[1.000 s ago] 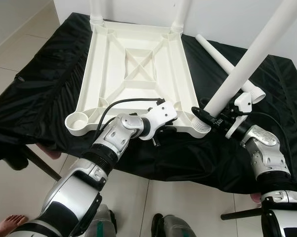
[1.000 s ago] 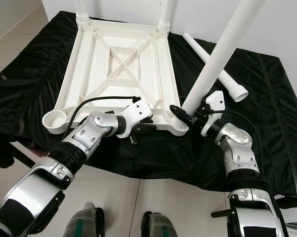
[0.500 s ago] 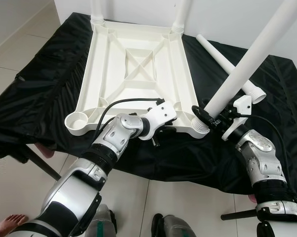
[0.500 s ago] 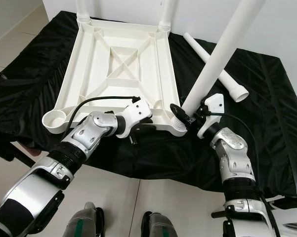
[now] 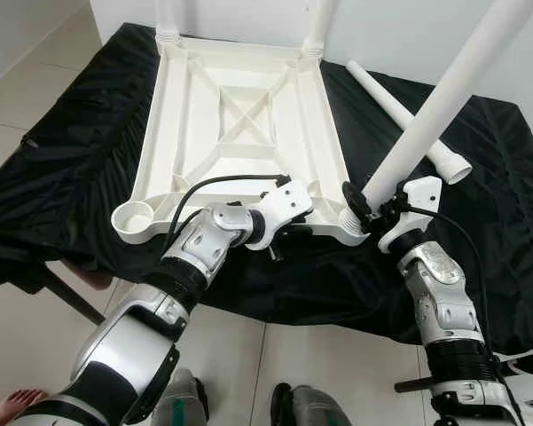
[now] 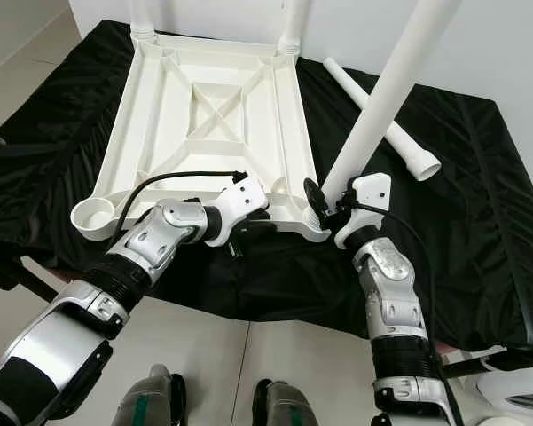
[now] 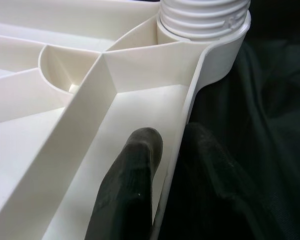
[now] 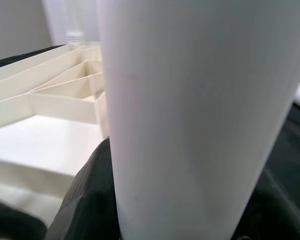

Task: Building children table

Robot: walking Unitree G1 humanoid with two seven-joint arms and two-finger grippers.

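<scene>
Between my left gripper's (image 7: 159, 165) two black fingers (image 7: 127, 185) runs the near rim of the upturned white plastic tabletop with its ribbed underside (image 5: 239, 133); one finger lies inside the rim, the other outside against the black cloth (image 5: 89, 133), so I am clamped on that edge; just ahead of those fingers, at the tabletop's near right corner, stands the threaded white socket (image 7: 204, 20); off to the side of that grip, at the near left corner, the round socket (image 5: 135, 218) stands open with no leg in it.

Close around the foot of the long white plastic leg (image 5: 435, 106) sits my right gripper (image 5: 364, 206), its black fingers pressed on either side of the tube, so it is clamped on the leg; the leg tilts up and away from that grip, its lower end at the near right corner socket; whether it is seated there I cannot tell; beyond my right gripper a second loose white leg (image 6: 381, 115) lies flat on the cloth, beside the tabletop; at the far end of the tabletop, well away from both grippers, two more white legs (image 5: 317, 22) stand upright in their corners.
</scene>
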